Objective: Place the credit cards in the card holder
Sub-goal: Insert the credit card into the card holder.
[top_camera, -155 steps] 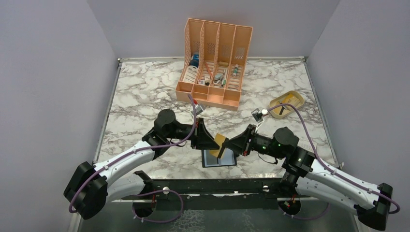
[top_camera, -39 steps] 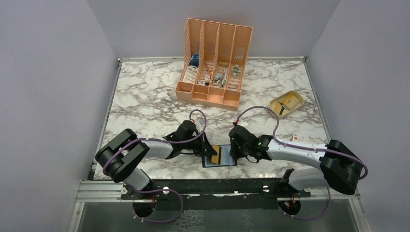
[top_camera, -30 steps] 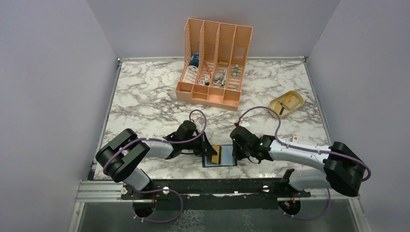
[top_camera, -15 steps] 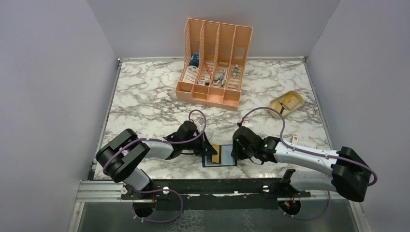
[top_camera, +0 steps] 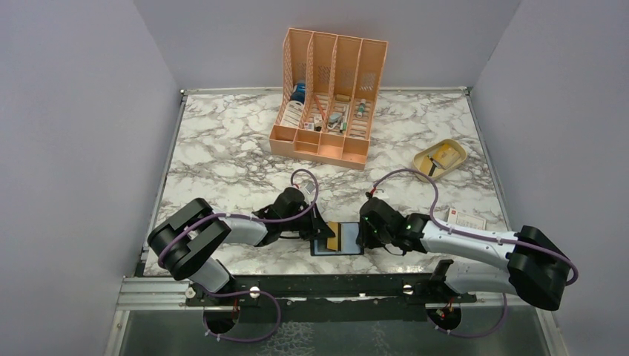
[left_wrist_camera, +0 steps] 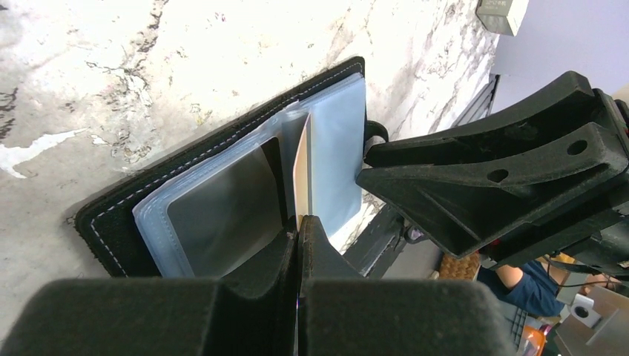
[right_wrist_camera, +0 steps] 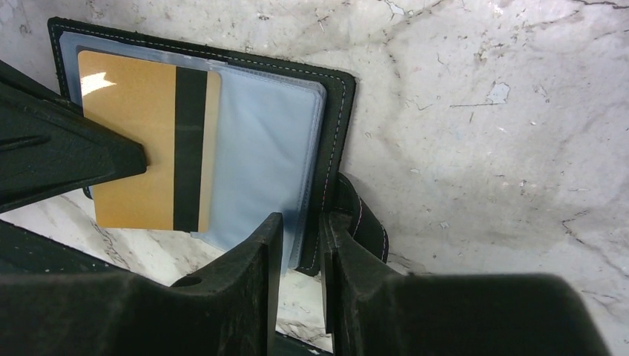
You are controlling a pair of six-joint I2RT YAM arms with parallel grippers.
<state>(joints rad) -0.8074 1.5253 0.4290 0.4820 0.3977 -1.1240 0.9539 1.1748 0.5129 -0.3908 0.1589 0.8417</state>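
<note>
The card holder [top_camera: 347, 245] lies open at the 6 o'clock edge of the table [top_camera: 222, 148], and what has changed is height. A few seconds ago both grippers hung above it with the gold card [right_wrist_camera: 133, 141] tilted in the air, whereas now we have come down low over the holder from either side. Our left gripper [left_wrist_camera: 300, 231], at the holder's 9 o'clock, is clamped tight on the card's edge opposite the black stripe. It has the card laid over the holder's left-hand sleeves, stripe toward 3 o'clock. Whether the card has actually entered a pocket or only rests on top, we cannot tell. Our right gripper [right_wrist_camera: 300, 239], at the holder's 3 o'clock, has shifted a little over the last second. Its jaws stand narrow astride the holder's right edge, but we cannot tell whether they pinch it or merely steady it. We judge the first insertion to be under way, not finished. Other cards wait in the yellow tray farther out toward 3 o'clock, so more work remains after this one.
</note>
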